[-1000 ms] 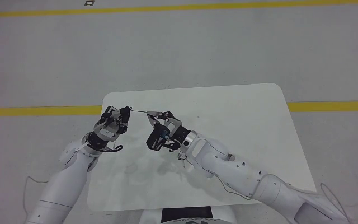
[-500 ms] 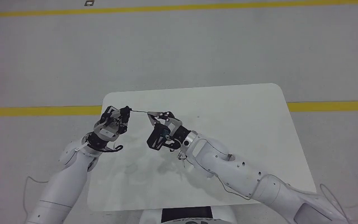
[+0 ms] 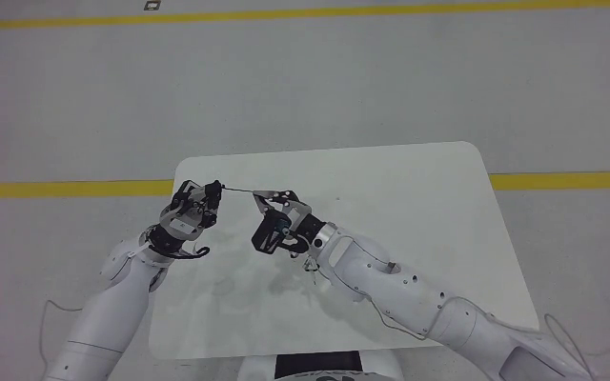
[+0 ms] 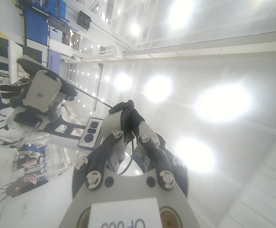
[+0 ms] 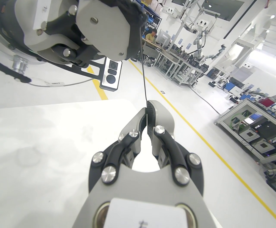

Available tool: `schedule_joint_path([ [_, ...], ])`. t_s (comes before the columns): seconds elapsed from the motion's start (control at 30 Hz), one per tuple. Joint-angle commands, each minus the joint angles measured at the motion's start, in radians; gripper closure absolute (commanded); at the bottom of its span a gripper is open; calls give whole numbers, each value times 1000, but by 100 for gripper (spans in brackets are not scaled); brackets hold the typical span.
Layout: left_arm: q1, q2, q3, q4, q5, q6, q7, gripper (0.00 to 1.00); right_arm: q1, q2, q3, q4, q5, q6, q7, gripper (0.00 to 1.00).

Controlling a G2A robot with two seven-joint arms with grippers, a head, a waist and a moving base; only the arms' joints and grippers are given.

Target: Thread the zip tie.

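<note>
A thin black zip tie [image 3: 237, 190] is stretched straight between my two grippers above the white table [image 3: 410, 200], near its far left corner. My left gripper [image 3: 215, 188] is shut on one end of the zip tie [image 4: 129, 110]; the strap runs from its fingertips toward the other arm. My right gripper [image 3: 258, 196] is shut on the other end, and in the right wrist view the zip tie [image 5: 143, 71] rises from between its closed pads [image 5: 147, 110] to the left gripper [image 5: 138, 17]. Both grippers are held above the tabletop.
The table's left edge and far left corner lie just under the grippers. Yellow floor lines [image 3: 534, 180] run past the table. Workbenches and racks [image 5: 248, 121] stand far off in the room.
My right gripper has crept slightly to the right and the zip tie looks a touch tauter. The left arm has stayed put.
</note>
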Motion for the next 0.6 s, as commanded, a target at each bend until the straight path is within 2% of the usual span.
schedule_joint_path([
  [0.0, 0, 0, 0, 0, 0, 0, 0, 100, -1, -1, 2, 3, 0, -1, 0, 100],
  [0.5, 0, 0, 0, 0, 0, 0, 0, 100, -26, -12, 33, 34, 8, -24, 1, 100],
  [0.53, 0, 0, 0, 0, 0, 0, 0, 100, -31, -14, 40, 30, 22, -38, -13, 100],
  [0.57, 0, 0, 0, 0, 0, 0, 0, 100, -35, -14, 51, 23, 44, -50, -35, 67],
])
